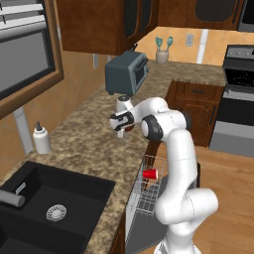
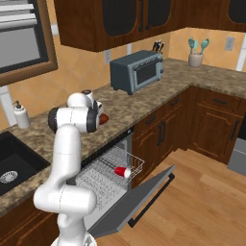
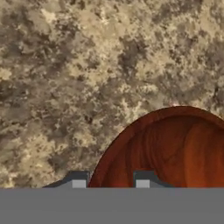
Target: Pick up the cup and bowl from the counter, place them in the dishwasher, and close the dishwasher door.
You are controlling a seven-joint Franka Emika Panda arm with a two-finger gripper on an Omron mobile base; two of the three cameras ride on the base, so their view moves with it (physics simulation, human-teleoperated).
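Gripper [image 3: 110,183] astride bowl [image 3: 175,148] rim (granite counter [image 3: 65,65]).

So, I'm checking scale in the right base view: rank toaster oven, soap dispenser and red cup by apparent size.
1. toaster oven
2. soap dispenser
3. red cup, lying in the dishwasher rack; it sits nearer the camera, so this is apparent size only.

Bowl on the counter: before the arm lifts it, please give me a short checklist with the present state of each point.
1. Fingers straddle the rim of the bowl: ok.
2. Grip firm on the rim: cannot tell.
3. Bowl sits on the counter: ok.
4. Dishwasher door is down: ok.
5. Rack has free room beside the cup: ok.
6. Cup already in the rack: ok.
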